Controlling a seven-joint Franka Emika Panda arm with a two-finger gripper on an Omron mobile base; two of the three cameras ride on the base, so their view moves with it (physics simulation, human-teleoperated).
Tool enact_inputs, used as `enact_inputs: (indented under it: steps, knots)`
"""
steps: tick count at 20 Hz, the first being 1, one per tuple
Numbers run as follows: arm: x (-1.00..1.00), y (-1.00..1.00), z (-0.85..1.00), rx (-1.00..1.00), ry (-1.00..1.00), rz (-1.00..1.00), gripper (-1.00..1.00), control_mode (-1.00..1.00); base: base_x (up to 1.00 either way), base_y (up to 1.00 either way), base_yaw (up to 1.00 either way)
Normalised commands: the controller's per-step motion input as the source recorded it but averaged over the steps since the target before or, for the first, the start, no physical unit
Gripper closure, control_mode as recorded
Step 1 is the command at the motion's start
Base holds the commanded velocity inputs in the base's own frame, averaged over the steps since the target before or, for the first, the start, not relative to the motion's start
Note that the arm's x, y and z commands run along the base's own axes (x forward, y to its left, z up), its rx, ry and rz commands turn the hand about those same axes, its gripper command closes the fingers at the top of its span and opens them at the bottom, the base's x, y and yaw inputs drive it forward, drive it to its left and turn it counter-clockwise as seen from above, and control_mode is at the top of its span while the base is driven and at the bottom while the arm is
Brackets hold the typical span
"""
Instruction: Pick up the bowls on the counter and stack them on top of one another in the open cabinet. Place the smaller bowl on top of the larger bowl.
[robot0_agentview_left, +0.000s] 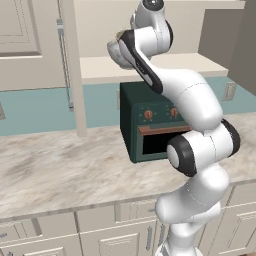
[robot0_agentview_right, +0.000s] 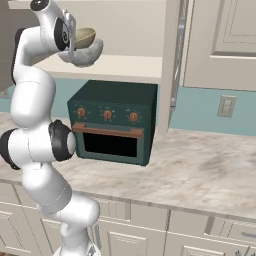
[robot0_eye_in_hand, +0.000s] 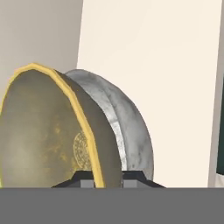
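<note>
While over the green oven (robot0_agentview_right: 112, 127) | gripper (robot0_eye_in_hand: 107, 177) pinches larger bowl rim — smaller bowl inside

You see the smaller bowl (robot0_agentview_right: 84, 36), yellowish-tan with a brighter golden rim, nested in the larger bowl (robot0_agentview_right: 86, 55), whose grey-white marbled wall curves beneath it. Both are held tipped in the air, above the green oven. The counter (robot0_agentview_right: 200, 165), a beige-grey marbled slab, lies well below them.
</note>
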Motion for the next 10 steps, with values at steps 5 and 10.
enact_inputs:
  steps: [5,10]
  knots:
    - [0.2,0.01,-0.12,0.0,0.01,0.0,-1.0,-1.0,0.0,0.0,0.0]
    - [0.17,0.01,-0.11,0.0,0.01,0.0,-1.0,-1.0,0.0,0.0,0.0]
